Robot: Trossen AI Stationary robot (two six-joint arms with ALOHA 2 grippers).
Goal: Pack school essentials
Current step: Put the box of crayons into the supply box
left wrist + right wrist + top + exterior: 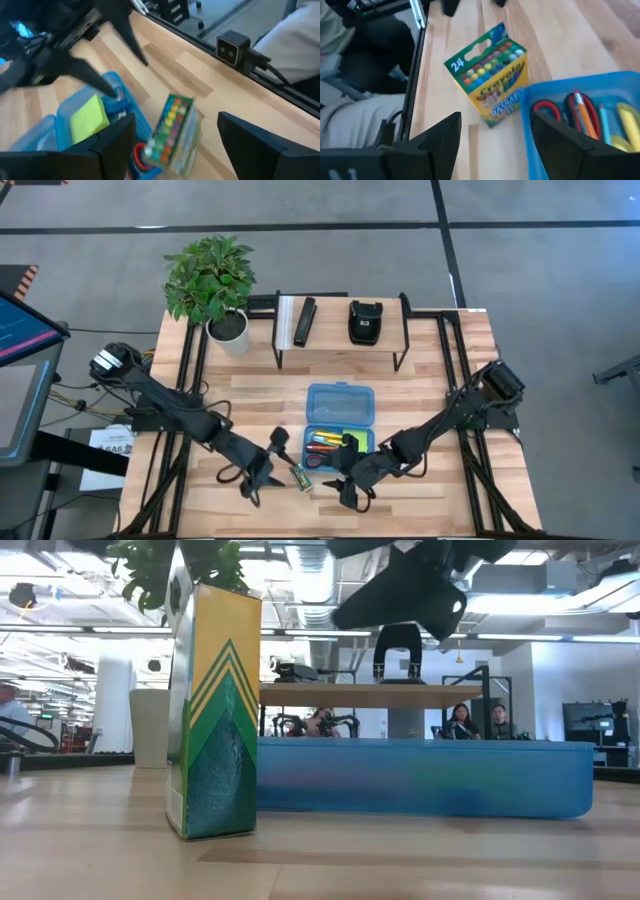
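Observation:
The green-yellow crayon box stands upright on its base on the table, just left of the open blue pencil case. The case tray holds red-handled scissors, pencils and a lime-green sticky-note pad; the eraser is not visible. My left gripper is open to the left of the crayon box, facing it. My right gripper is open near the tray's near-left corner, facing the crayon box from the right. Neither gripper touches anything.
A raised shelf at the far side carries a black stapler and a bulky black object. A potted plant stands at the far left. A small camera sits at the near edge. Bare wood lies near the crayon box.

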